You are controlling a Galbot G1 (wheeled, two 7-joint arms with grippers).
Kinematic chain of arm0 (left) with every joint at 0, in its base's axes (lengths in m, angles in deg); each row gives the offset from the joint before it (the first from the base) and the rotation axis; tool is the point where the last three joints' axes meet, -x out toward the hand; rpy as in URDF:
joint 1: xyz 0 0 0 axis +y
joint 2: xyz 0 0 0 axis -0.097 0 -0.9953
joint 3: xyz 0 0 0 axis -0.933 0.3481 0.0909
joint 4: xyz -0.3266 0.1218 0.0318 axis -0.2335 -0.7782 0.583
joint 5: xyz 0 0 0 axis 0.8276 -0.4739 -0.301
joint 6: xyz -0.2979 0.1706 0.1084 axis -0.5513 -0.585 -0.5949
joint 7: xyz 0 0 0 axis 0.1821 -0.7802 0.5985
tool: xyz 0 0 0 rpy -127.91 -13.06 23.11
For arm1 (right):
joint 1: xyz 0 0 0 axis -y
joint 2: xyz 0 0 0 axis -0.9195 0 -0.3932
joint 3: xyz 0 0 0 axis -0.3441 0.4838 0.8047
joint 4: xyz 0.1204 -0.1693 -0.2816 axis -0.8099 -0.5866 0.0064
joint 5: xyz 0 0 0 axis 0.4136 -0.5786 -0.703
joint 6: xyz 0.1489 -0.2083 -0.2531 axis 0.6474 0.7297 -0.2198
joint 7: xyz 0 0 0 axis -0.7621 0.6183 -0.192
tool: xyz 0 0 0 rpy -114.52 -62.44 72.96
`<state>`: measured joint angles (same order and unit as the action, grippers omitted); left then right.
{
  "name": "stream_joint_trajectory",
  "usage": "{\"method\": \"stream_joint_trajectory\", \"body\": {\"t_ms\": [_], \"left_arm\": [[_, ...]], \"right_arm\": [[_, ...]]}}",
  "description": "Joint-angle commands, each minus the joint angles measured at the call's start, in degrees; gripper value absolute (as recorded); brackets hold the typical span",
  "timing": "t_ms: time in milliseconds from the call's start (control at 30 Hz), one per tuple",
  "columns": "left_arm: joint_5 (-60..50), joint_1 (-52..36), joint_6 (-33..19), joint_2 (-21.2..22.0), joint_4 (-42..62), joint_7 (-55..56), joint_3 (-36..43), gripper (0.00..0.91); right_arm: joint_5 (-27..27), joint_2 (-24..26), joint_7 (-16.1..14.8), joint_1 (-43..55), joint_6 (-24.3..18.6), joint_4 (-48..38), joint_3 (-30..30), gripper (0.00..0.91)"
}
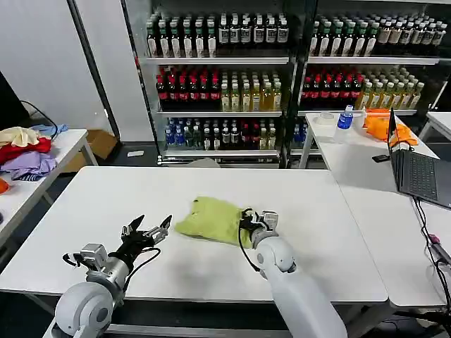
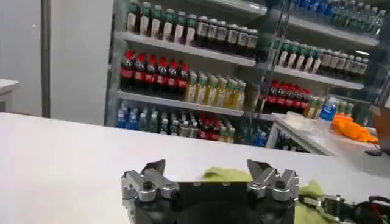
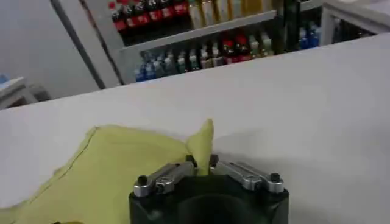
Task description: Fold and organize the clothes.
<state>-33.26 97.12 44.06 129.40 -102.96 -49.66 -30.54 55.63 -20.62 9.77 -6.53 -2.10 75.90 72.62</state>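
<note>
Pinching the T-shirt's (image 1: 211,220) 3 o'clock edge, your right gripper (image 1: 248,220) is clamped; your left gripper (image 1: 149,233) hovers apart at its 9 o'clock above the worktop (image 1: 106,204).

Both arms wear smooth grey-white shells; black cables loop at the wrists, and each tool has silver-and-black fingers with visible screws.

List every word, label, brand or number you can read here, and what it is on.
None can be read.
Bottles on the shelves: labels too small and blurred.
T-shirt, pinched by the right end effector: no print visible.
Laptop: keys unreadable.
</note>
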Motion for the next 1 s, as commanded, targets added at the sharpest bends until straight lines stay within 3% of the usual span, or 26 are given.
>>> {"method": "stream_joint_trajectory", "body": {"t_ms": [33,267,533,600,733,1000], "left_arm": [[-0.07,0.09,0.20,0.05,-0.18,-0.03,0.75,0.907],[-0.18,-0.91,0.28,0.42,0.14,0.00,1.78,0.907],[-0.16,-1.22,0.22,0.40,0.41,-0.03,1.91,0.907],[-0.14,-1.29,0.22,0.40,0.55,-0.05,1.98,0.907],[-0.12,-1.63,0.20,0.45,0.54,-0.04,2.30,0.907],[0.00,-0.63,0.07,0.34,-0.20,-0.17,2.25,0.907]], "right_arm": [[-6.07,1.63,-2.24,1.14,1.63,-1.36,-3.50,0.907],[-17.51,2.34,-9.26,5.69,-1.78,-6.52,-2.36,0.907],[-25.94,2.24,-9.42,6.40,-15.56,-9.37,-1.53,0.907],[-27.18,2.56,-9.11,5.22,-17.00,-8.79,-1.69,0.907],[-27.89,4.02,-8.23,0.85,-17.25,-3.16,-2.60,0.907],[-26.24,8.36,-7.88,-14.53,-11.32,17.73,-6.55,0.907]]}}
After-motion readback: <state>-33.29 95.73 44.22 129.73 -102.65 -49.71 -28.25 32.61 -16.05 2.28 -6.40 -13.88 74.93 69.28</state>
